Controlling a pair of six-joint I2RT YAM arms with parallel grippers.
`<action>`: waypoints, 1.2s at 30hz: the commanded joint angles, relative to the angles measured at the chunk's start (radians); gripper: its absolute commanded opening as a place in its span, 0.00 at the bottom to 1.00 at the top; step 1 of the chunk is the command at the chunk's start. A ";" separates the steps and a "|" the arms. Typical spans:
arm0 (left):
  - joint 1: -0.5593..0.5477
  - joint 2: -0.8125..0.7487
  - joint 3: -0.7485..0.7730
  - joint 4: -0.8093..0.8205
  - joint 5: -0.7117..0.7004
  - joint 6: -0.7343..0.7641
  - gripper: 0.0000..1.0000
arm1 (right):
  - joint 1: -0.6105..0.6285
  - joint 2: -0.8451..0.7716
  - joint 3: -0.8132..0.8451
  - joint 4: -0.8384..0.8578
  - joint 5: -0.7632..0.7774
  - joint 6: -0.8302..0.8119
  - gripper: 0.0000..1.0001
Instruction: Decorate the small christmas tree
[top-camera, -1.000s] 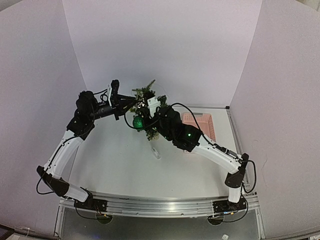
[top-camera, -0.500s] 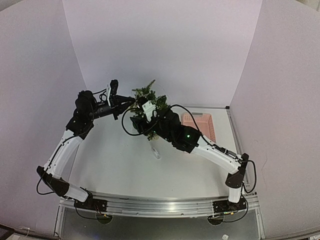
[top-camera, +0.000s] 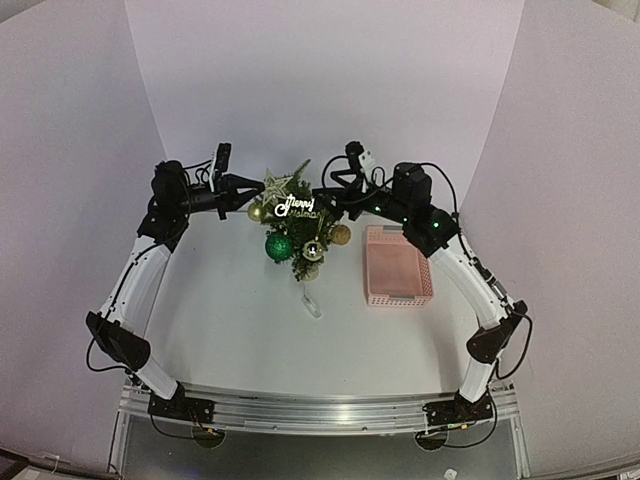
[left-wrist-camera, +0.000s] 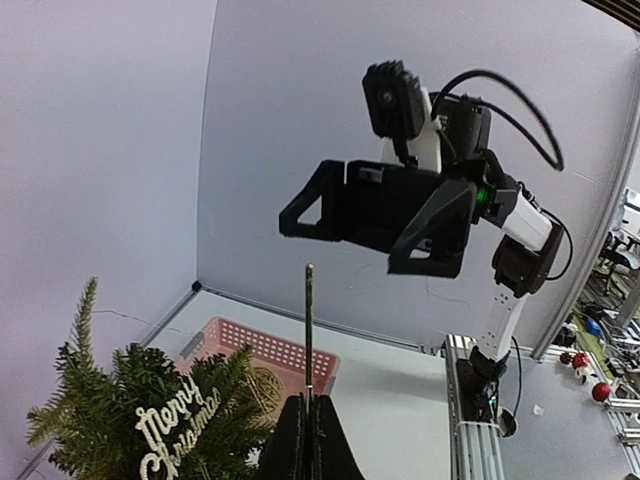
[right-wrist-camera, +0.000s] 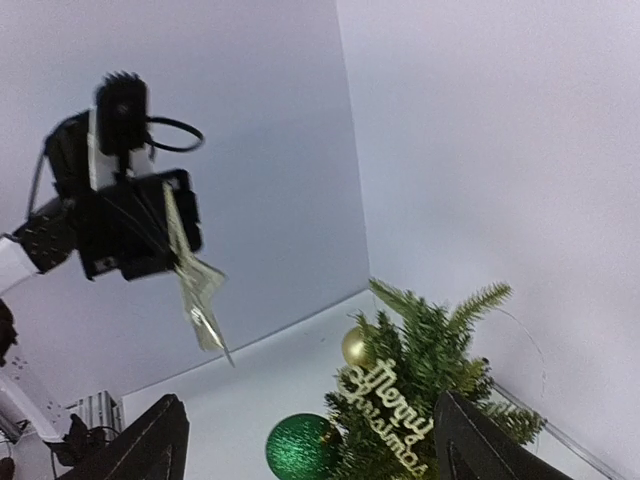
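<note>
One small christmas tree (top-camera: 300, 228) upright, left gripper (top-camera: 252, 188) pinching star (right-wrist-camera: 200, 285), right gripper (top-camera: 322, 192) wide

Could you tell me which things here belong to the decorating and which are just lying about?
Job: small christmas tree, gold star in left gripper, green bauble, Merry Christmas sign.
Lying about: pink basket, small pale scrap.

Top view high, looking down on table (top-camera: 230, 330); wrist views close, facing each other; all share small christmas tree (top-camera: 298, 228).
</note>
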 joint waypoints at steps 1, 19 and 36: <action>-0.033 0.000 0.049 -0.007 0.072 0.032 0.00 | 0.034 0.054 0.126 0.016 -0.252 0.036 0.82; -0.047 0.387 0.542 -0.206 0.067 0.297 0.00 | 0.017 -0.171 -0.215 0.059 0.080 0.012 0.86; -0.044 0.546 0.667 -0.051 0.048 0.236 0.00 | 0.006 -0.293 -0.430 0.103 0.141 0.065 0.86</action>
